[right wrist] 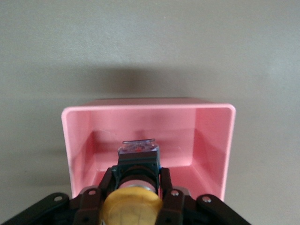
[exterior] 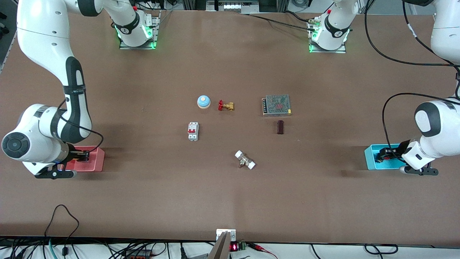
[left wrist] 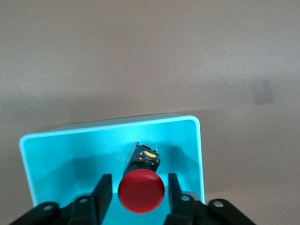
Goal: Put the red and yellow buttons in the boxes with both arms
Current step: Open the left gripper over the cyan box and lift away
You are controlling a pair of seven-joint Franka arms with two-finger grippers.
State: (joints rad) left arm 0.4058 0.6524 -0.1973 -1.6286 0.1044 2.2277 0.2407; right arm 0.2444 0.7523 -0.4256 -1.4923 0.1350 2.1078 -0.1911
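Note:
The red button (left wrist: 140,191) lies inside the cyan box (left wrist: 112,124), its red cap toward the camera. My left gripper (left wrist: 138,177) is down in that box, open, with a finger on each side of the cap and a gap on both sides. In the front view the left gripper (exterior: 382,155) is in the cyan box (exterior: 370,158) at the left arm's end of the table. My right gripper (right wrist: 137,171) is shut on the yellow button (right wrist: 131,206) and holds it within the pink box (right wrist: 140,105). In the front view the right gripper (exterior: 84,155) is at the pink box (exterior: 95,162).
In the table's middle stand a blue dome bell (exterior: 203,101), a red-handled brass valve (exterior: 225,105), a mesh-topped power supply (exterior: 276,105), a dark block (exterior: 280,127), a white circuit breaker (exterior: 193,131) and a white-ended fitting (exterior: 245,160).

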